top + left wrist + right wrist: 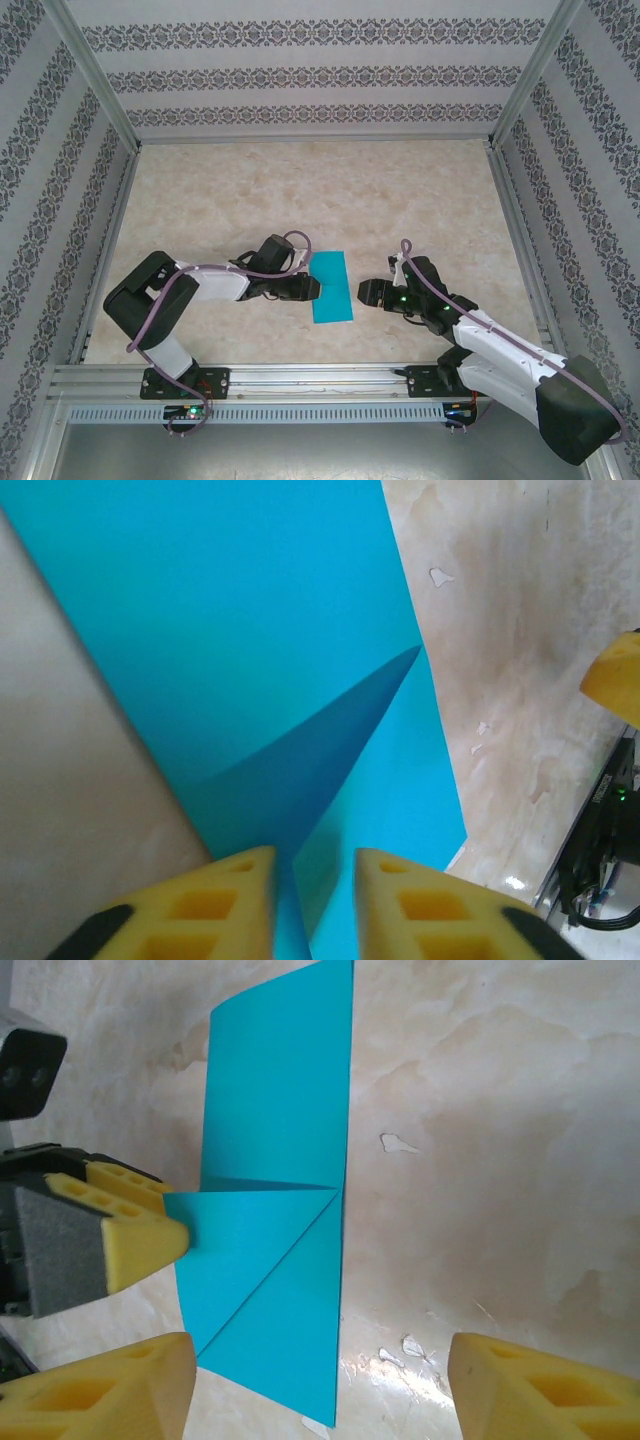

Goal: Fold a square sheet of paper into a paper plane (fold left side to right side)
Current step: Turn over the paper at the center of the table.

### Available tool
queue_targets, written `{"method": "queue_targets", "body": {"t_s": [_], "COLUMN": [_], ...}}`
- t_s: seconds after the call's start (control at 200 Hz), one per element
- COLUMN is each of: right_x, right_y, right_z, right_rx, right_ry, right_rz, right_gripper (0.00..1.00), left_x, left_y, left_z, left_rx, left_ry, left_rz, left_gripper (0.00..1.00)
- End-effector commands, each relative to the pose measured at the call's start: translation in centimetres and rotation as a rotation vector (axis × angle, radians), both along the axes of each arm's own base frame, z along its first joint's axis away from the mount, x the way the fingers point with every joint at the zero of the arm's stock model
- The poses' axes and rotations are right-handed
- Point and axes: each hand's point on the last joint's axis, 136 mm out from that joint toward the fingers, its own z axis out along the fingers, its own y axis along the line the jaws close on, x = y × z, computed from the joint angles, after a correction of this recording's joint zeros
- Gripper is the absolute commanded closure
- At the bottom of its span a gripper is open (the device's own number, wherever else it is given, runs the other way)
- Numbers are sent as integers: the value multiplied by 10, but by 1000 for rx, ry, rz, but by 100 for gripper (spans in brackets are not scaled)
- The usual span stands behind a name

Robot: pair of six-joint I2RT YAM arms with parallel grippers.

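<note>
Just one paper sheet (333, 290) between left hand (312, 288) and right hand (365, 292)

**Your square sheet of paper (331, 287), halved into a narrow strip**
You see it lying on the desk (300, 200) in the near middle. It is plain turquoise-blue and unmarked, and its long sides run away from you at a slight tilt. Toward one end a corner is folded over into a triangle, with one crease crossing the strip and the other running diagonally. The flap's outer tip reaches past the strip's side edge.
</note>
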Motion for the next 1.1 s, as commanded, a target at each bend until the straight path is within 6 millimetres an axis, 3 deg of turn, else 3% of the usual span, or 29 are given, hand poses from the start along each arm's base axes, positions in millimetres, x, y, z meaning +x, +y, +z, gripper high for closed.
{"method": "queue_targets", "body": {"t_s": [0.0, 0.09, 0.165, 0.34, 0.56, 0.635, 0.675, 0.934, 1.094], "right_x": [-1, 0, 3, 15, 28, 30, 38, 52, 56], "right_y": [1, 7, 12, 27, 54, 58, 66, 89, 92], "right_z": [-1, 2, 6, 18, 33, 24, 34, 23, 9], "right_rx": [20, 39, 58, 111, 167, 157, 175, 178, 159], "right_ry": [14, 12, 5, -37, -109, -96, -118, -93, -59], "right_rz": [6, 23, 35, 43, 76, 80, 82, 103, 84], "right_gripper": [34, 36, 37, 37, 37, 37, 36, 36, 37], "left_x": [14, 15, 16, 15, 13, 13, 13, 13, 13], "left_y": [-8, -5, 0, 10, 12, 11, 12, 14, 15], "left_z": [14, 21, 28, 44, 46, 46, 46, 43, 39], "left_rx": [-63, -80, -87, -106, -125, -126, -126, -119, -109], "left_ry": [-66, -100, -138, -187, -181, -181, -180, -176, -170], "left_rz": [-3, 17, 39, 90, 106, 106, 107, 116, 124], "left_gripper": [84, 95, 98, 98, 98, 98, 98, 98, 98]}}
